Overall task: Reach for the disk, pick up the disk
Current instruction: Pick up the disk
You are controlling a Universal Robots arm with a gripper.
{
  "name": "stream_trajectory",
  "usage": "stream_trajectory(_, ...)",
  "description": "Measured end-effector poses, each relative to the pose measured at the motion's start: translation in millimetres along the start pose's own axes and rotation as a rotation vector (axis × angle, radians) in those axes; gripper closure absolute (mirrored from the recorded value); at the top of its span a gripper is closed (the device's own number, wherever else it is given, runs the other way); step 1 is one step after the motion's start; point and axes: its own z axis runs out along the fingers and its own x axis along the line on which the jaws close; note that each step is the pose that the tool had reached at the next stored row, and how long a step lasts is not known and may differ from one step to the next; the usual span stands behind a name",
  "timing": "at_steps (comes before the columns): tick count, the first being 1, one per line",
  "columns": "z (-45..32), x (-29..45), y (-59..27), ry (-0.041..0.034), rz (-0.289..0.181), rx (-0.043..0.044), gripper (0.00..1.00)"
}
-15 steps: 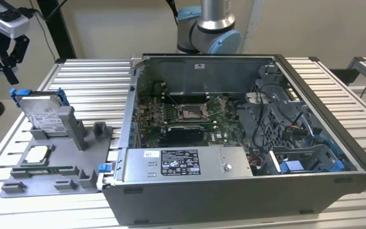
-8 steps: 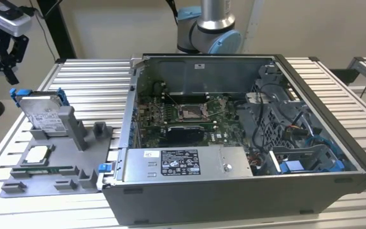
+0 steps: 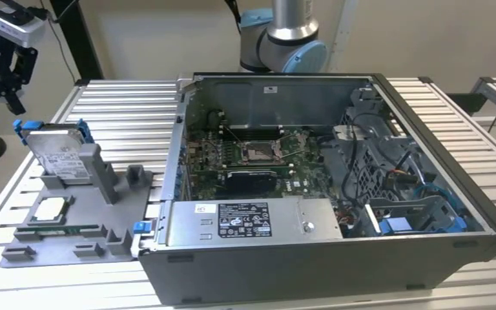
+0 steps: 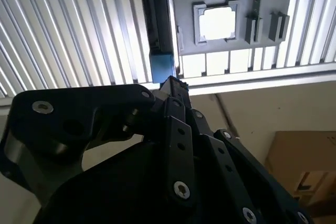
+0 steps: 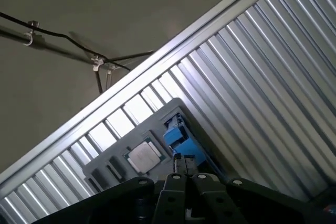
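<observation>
The disk (image 3: 59,152) is a silver drive with a white label in a blue bracket. It stands on edge in a grey holder (image 3: 101,177) at the exterior view's left. My gripper (image 3: 7,97) hangs above and slightly left of the disk, apart from it. In both wrist views the black fingertips sit together with nothing between them, and the gripper (image 5: 181,162) points down at the disk's blue-framed top edge (image 5: 177,136). The second wrist view shows the gripper (image 4: 173,83) just over that same blue end of the disk (image 4: 161,65).
A small square processor chip (image 3: 51,208) lies on the grey fixture tray (image 3: 75,248) in front of the disk. An open computer case (image 3: 334,194) takes up the middle of the slatted metal table (image 3: 127,110). The arm's base (image 3: 283,39) stands behind the case.
</observation>
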Motion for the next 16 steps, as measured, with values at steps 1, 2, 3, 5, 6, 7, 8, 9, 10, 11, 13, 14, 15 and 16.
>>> stream_trajectory(1,0.0,0.0,0.0,0.0004,-0.011,0.0,1.0)
stream_trajectory(2,0.0,0.0,0.0,0.0008,-0.021,0.0,1.0)
stream_trajectory(3,0.0,0.0,0.0,0.001,-0.028,0.0001,1.0)
stream_trajectory(5,0.0,0.0,0.0,0.0013,-0.028,-0.0002,1.0)
stream_trajectory(6,0.0,0.0,0.0,0.0013,-0.029,-0.0002,1.0)
stream_trajectory(7,0.0,0.0,0.0,0.0013,-0.029,-0.0003,1.0)
stream_trajectory(8,0.0,0.0,0.0,0.0012,-0.029,-0.0002,1.0)
stream_trajectory(9,0.0,0.0,0.0,0.0013,-0.029,-0.0003,1.0)
stream_trajectory(10,0.0,0.0,0.0,0.0012,-0.029,-0.0003,1.0)
stream_trajectory(11,0.0,0.0,0.0,0.0013,-0.029,-0.0003,1.0)
stream_trajectory(13,0.0,0.0,0.0,0.0013,-0.03,-0.0003,1.0)
stream_trajectory(14,0.0,0.0,0.0,0.0014,-0.031,-0.0003,1.0)
stream_trajectory(15,0.0,0.0,0.0,0.0014,-0.032,-0.0003,1.0)
stream_trajectory(16,0.0,0.0,0.0,0.0015,-0.034,-0.0003,1.0)
